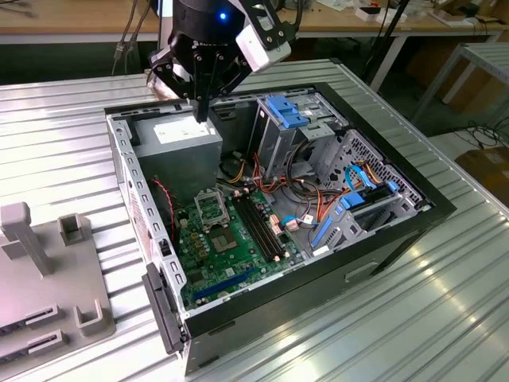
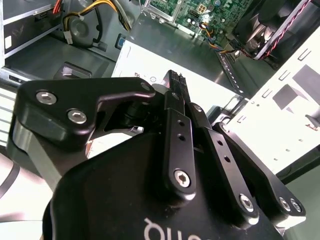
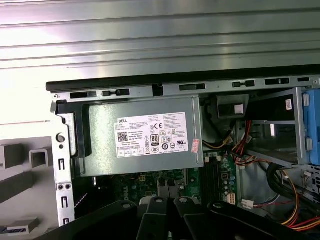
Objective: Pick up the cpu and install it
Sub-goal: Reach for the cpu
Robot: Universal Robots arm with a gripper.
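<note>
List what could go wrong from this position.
1. The black claw hangs over the grey metal power-supply box; dropping straight down would likely hit it.
2. The square metal-framed socket sits low beside that box, with red and black wires nearby that might snag.

A white label (image 3: 151, 135) of small print and marks lies on the grey power supply (image 3: 100, 150).

Table (image 1: 445, 302): ribbed metal, bright, glossy | power-supply box (image 3: 100, 145): grey sheet metal, matt, smooth | label (image 3: 152, 135): white paper | gripper (image 2: 176, 82): black, satin, shiny screw heads | drive brackets (image 1: 286, 111): blue plastic, smooth | fixture (image 1: 48, 270): grey, matt, plastic-looking
</note>
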